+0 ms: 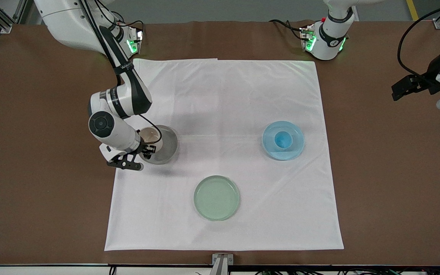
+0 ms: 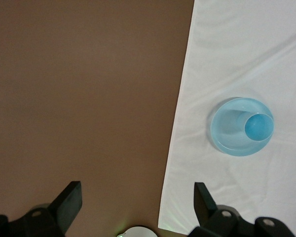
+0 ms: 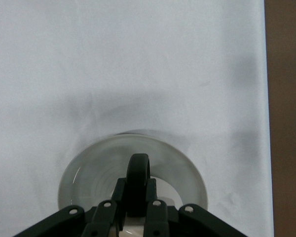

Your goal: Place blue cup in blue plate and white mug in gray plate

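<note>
White cloth (image 1: 224, 114) covers the middle of the brown table (image 1: 33, 152), and three plates lie on it. The gray plate (image 1: 168, 147) sits toward the right arm's end of the cloth; the white mug (image 1: 152, 138) is within its rim, though contact between mug base and plate cannot be confirmed. The right gripper (image 1: 146, 149) is over this plate, its fingers (image 3: 158, 217) closed narrowly on the mug's black loop handle (image 3: 138, 180), as the right wrist view shows from directly above. The blue plate (image 1: 294, 151) lies toward the left arm's end of the cloth, with the blue cup (image 1: 282, 139) standing upright inside it, slightly off centre in the left wrist view. A pale green plate (image 1: 216, 198) rests nearer to the front camera than the other two, roughly between them and well apart from both. The left arm waits at its own end of the table; the left gripper (image 2: 138, 200) hangs over bare brown surface beside the cloth's edge, jaws spread wide and holding nothing.
</note>
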Robot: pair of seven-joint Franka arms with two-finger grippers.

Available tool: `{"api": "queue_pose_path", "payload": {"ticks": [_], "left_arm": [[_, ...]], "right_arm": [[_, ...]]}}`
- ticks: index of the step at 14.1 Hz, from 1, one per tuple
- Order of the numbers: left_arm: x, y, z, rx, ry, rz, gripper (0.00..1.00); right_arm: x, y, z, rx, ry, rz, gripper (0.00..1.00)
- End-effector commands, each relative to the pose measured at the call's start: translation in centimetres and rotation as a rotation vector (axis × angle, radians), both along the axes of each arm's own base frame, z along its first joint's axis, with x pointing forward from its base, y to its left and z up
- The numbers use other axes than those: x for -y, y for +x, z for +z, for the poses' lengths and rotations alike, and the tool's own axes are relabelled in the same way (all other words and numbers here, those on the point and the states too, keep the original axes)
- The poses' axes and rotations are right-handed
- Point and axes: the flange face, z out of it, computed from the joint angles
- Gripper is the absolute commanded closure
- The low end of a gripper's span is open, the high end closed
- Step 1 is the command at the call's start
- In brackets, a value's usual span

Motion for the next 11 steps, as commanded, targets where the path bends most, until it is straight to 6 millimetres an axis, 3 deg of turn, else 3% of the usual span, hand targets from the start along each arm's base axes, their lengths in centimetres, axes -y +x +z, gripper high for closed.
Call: {"api": "queue_pose_path", "payload": {"ticks": [1,5,6,8,11], "left_arm": [[-0.5,-1.5,0.1,-0.008,-0.017,-0.017,0.00],[-0.4,-1.9,1.1,0.017,-0.030,-0.023,0.00],[-0.1,-2.1,1.4,0.021,-0.044,-0.029,0.00],[-0.1,-2.3,1.6,0.022,-0.071,-0.025,0.00],[1.8,-3.0,2.1,0.031,-0.075,-0.059,0.00]], "right_arm": [[-0.6,-0.7,-0.4,0.000,0.001,0.010,1.00],[-1.0,-0.8,-1.5,0.000,-0.002,0.012,0.97],[-1.0,-0.7,-1.4,0.001,-0.001,0.010,0.79],[-0.8,-0.5,-1.2,0.004,-0.001,0.007,0.00],[-0.4,1.2,0.8,0.042,0.012,0.004,0.00]]}}
